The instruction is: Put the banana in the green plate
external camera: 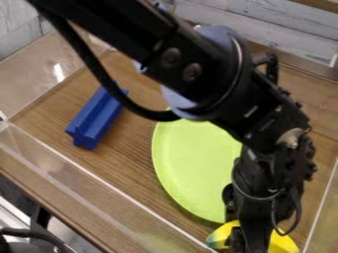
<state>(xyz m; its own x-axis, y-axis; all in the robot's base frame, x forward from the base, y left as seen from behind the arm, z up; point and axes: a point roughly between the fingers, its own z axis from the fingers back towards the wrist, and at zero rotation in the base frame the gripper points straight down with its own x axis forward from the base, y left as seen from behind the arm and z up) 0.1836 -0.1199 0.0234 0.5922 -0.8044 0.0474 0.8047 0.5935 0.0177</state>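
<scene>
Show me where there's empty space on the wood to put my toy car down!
There's bare wood between the blue block and the green plate, though the arm's black cable hangs over its upper part. It's crowded at the plate's lower right, where the gripper is at the banana.

We are looking at what seems to be a lab bench. A black robot arm (199,74) is reaching over a wooden surface (129,158), and clear panels (99,193) are edging it beside whitish planks (271,32).
</scene>
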